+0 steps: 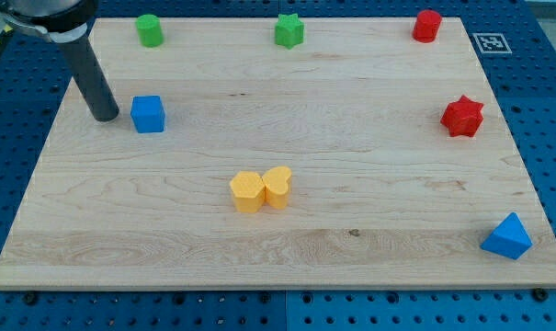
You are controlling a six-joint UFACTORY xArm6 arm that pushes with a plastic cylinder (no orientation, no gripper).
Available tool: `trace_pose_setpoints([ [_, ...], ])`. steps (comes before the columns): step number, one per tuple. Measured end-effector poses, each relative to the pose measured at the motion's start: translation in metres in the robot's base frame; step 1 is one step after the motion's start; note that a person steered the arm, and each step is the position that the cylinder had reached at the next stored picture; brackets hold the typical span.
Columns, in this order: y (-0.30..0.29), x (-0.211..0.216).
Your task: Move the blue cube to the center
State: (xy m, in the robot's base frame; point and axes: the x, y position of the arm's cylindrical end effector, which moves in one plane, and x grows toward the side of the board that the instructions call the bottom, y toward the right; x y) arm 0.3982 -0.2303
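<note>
blue cube (148, 114) | upright, flat on board | view's upper left, near left edge

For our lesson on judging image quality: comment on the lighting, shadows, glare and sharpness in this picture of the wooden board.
In the camera view, lighting is even and soft, with no glare on the wooden board; shadows are faint and short, hugging the blue cube and the yellow blocks; the blocks look sharp from the board's near edge to its far edge; my tip is crisp, just to the view's left of the blue cube.
</note>
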Motion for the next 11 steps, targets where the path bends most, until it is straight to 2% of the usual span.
trace_pose_setpoints([
  [4, 0.063, 0.000],
  [9, 0.101, 0.033],
  [11, 0.136, 0.033],
])
